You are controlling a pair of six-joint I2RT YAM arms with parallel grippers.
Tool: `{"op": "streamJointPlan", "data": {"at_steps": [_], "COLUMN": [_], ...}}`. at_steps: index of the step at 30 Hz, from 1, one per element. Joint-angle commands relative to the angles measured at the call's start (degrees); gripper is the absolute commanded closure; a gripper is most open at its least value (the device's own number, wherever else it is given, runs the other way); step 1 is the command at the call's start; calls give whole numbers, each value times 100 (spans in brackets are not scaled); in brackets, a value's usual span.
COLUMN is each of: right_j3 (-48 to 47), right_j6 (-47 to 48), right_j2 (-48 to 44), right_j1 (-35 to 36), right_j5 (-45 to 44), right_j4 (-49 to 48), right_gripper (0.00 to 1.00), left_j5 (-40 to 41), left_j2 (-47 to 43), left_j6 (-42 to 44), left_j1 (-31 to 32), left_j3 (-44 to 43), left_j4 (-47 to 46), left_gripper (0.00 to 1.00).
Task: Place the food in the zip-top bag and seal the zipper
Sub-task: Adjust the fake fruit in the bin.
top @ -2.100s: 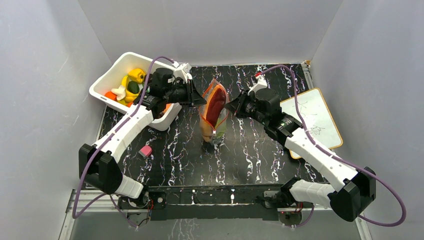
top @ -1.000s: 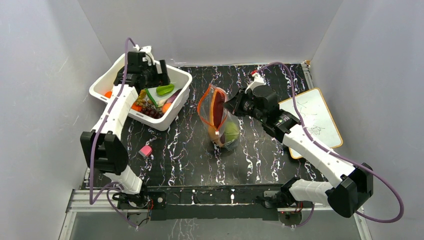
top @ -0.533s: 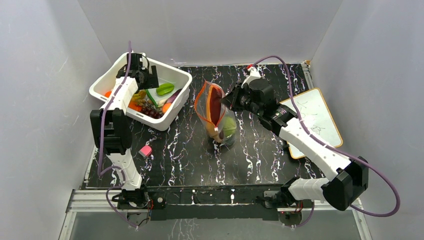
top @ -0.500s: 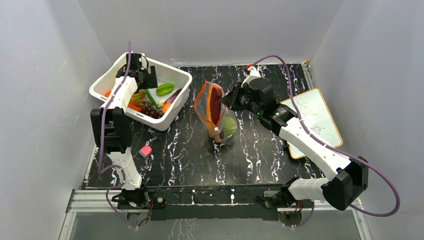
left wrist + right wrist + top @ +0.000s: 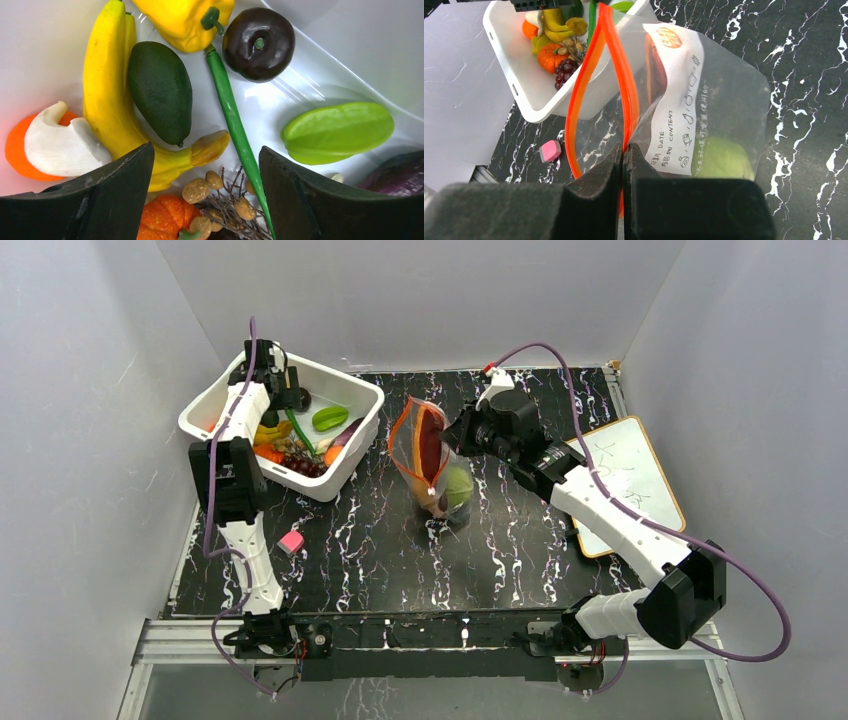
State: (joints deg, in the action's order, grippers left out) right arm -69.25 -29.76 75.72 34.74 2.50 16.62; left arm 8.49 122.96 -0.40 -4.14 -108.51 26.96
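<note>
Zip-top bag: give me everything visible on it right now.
The zip-top bag is crinkly clear plastic, standing upright on the black marbled table, mouth open, its red-orange zipper parted in a loop. The right gripper pinches the zipper edge. A white printed label is on one side. Inside: a pale-green cabbage and a dark red thing.

Looks like a robot lab cell. Boxed in by plain grey panel walls (image 5: 85, 390), black marbled table (image 5: 500, 565), two white arms (image 5: 612, 522) on an aluminium rail (image 5: 160, 638).

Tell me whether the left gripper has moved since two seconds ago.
Yes. The left gripper swung left from the mouth of the zip-top bag to above the white bin.
</note>
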Motion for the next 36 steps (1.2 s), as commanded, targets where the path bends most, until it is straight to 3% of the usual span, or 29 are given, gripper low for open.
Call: {"op": "streamJointPlan", "data": {"at_steps": [1, 8, 20, 26, 32, 36], "right_j3": [-444, -409, -369, -257, -240, -173], "right_j6": [214, 150, 163, 90, 58, 49], "right_j2": [-34, -36, -171, -241, -330, -410], "right_j1": [-10, -9, -12, -6, -10, -7], "right_j5": [-95, -27, -117, -127, -140, -170], "right_j4": [-406, -433, -391, -420, -452, -467], "right_gripper": [100, 100, 100, 100, 100, 100], "left_j5": [-155, -501, -572, -601, -594, -515], "left_j2": [135, 169, 334, 390, 260, 324], "left_j6": [56, -111, -35, -40, -41, -79], "left_j1": [-72, -69, -70, -69, -72, -60], "left_j3": [-272, -4, 232, 290, 375, 434], "left_j4": [118, -56, -50, -57, -121, -49], "left_gripper": [27, 36, 40, 47, 64, 62]}}
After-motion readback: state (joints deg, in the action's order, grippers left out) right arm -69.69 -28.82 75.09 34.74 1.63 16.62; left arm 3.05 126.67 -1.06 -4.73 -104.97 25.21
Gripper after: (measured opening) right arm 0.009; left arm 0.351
